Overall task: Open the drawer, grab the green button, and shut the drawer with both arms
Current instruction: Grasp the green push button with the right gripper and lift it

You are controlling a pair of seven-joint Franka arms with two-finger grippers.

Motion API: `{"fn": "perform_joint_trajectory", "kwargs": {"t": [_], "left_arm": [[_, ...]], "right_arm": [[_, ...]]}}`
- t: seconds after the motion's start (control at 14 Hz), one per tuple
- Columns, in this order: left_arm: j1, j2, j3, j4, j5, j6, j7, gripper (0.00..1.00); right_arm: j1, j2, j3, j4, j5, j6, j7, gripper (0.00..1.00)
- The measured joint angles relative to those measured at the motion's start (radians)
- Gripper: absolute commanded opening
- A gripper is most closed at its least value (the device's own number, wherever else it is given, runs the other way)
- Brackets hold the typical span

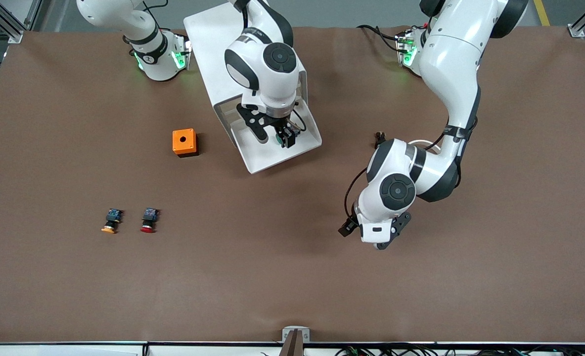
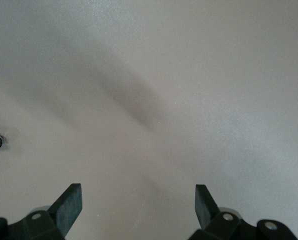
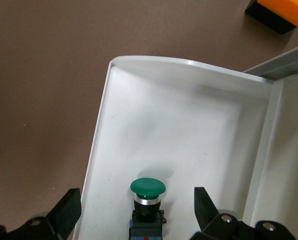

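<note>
Drawer [image 1: 277, 153] is already pulled out of the white cabinet [image 1: 213, 44], so I'm on the take-button step.

My right gripper [image 3: 138, 210] hangs over the open drawer, fingers spread wide, nothing held. The green-capped button [image 3: 147, 197] lies on the drawer floor on its side, cap toward 12 o'clock in the right wrist view, body toward 6 and sitting between my two right fingertips [image 3: 69, 205]. In the front view the same gripper [image 1: 286, 134] covers most of the button; only a sliver of green shows at about 9 o'clock of the finger block, I think, since the view there is cluttered.

My left gripper [image 1: 366, 232] waits over bare table [image 1: 292, 277] at roughly 4 o'clock from the drawer, well apart from it. Its fingers [image 2: 69, 205] are released too, with only brown mat under them.

Next move, as I judge it: drop the right gripper straight down until the pads bracket the black body below the cap, then pinch and lift. The drawer wall runs close beside one finger, so the descent needs to stay centred or I'll clip the rim. The cap is wider than the body, so grip low.

Orange box [image 1: 184, 142], orange-capped button [image 1: 111, 221] and red-capped button [image 1: 149, 220] sit out on the table toward the right arm's end. Not my targets.
</note>
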Motion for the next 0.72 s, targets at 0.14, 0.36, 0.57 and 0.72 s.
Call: {"fn": "perform_joint_trajectory", "kwargs": {"t": [0.14, 0.36, 0.57, 0.72], "left_arm": [[0.000, 0.000, 0.000, 0.000, 0.000, 0.000, 0.000, 0.99], [0.000, 0.000, 0.000, 0.000, 0.000, 0.000, 0.000, 0.99], [0.000, 0.000, 0.000, 0.000, 0.000, 0.000, 0.000, 0.99], [0.000, 0.000, 0.000, 0.000, 0.000, 0.000, 0.000, 0.99]], "right_arm": [[0.002, 0.005, 0.000, 0.000, -0.009, 0.000, 0.011, 1.00], [0.008, 0.016, 0.000, 0.000, -0.010, 0.021, 0.037, 1.00], [0.033, 0.044, 0.000, 0.000, -0.010, 0.063, 0.074, 1.00], [0.051, 0.062, 0.000, 0.000, -0.010, 0.075, 0.092, 1.00]]}}
